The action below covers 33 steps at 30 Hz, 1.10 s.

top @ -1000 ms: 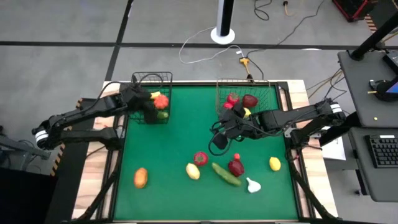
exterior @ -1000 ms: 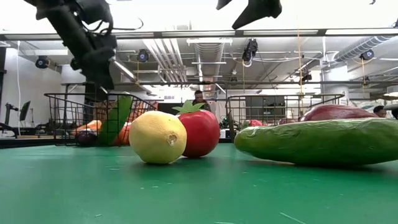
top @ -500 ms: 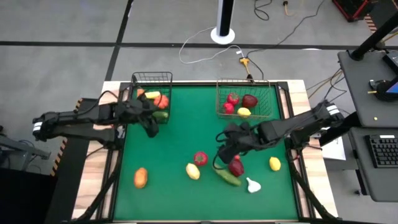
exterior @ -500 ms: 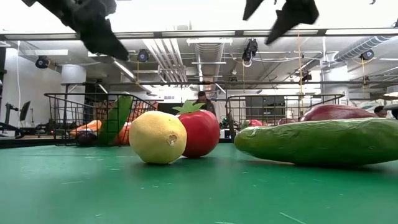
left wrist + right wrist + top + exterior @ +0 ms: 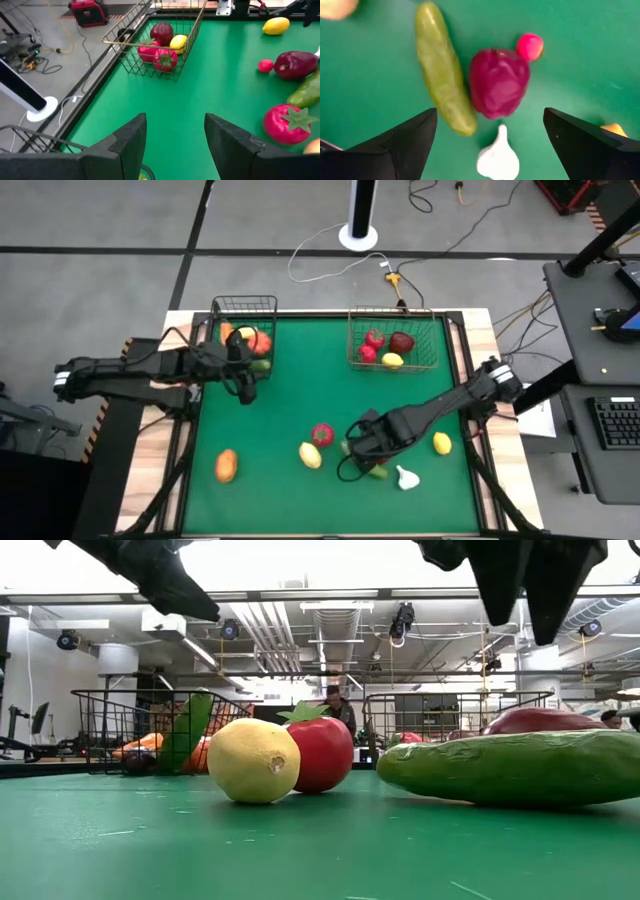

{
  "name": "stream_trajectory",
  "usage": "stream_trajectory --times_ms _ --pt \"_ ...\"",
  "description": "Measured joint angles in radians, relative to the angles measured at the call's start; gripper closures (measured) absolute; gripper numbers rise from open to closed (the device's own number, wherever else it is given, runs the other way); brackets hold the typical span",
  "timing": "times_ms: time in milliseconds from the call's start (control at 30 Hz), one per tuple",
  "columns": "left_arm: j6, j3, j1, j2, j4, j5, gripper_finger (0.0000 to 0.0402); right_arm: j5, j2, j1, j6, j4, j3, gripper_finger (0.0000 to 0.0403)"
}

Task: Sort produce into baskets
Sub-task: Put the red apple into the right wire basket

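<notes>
My right gripper (image 5: 356, 459) hangs open, pointing down over a green cucumber (image 5: 442, 90), a dark red piece (image 5: 498, 82), a small red ball (image 5: 530, 46) and white garlic (image 5: 498, 157), touching none. My left gripper (image 5: 246, 389) is open and empty (image 5: 175, 125), above the mat just on the near side of the narrow dark basket (image 5: 243, 330), which holds orange, red, yellow and green produce. The wider basket (image 5: 392, 340) holds red pieces and a yellow one. A red tomato (image 5: 322, 434), a yellow lemon (image 5: 310, 455) and an orange piece (image 5: 226, 465) lie on the green mat.
Another yellow lemon (image 5: 442, 443) lies near the mat's right edge. Bare green mat spreads across the middle between the baskets and along the near left. In the low view both grippers hang high above the lemon (image 5: 253, 760) and the cucumber (image 5: 520, 765).
My left gripper has drawn back from the dark basket toward the near edge and risen a little, staying open. My right gripper has swung from beside the wider basket toward the near edge, sunk, and tipped to point down over the cucumber and dark red piece, still open.
</notes>
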Motion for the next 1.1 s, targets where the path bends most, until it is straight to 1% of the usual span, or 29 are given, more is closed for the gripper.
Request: stream_trajectory --times_ms 233,567,900,1100 --pt "0.042 0.0 0.0 0.037 0.057 0.0 0.0218 -0.007 0.064 0.021 0.01 -0.008 0.036 0.0046" --pt "0.083 0.0 0.0 0.08 0.103 0.0 0.0218 -0.007 0.081 0.006 -0.017 0.017 -0.025 0.0046" --pt "0.101 0.0 0.0 0.124 0.119 0.0 0.0218 0.001 0.081 -0.022 -0.052 0.024 -0.043 0.0046" --pt "0.101 0.0 0.0 0.139 0.119 0.0 0.0218 -0.001 0.081 -0.042 -0.089 0.096 -0.096 0.0046"
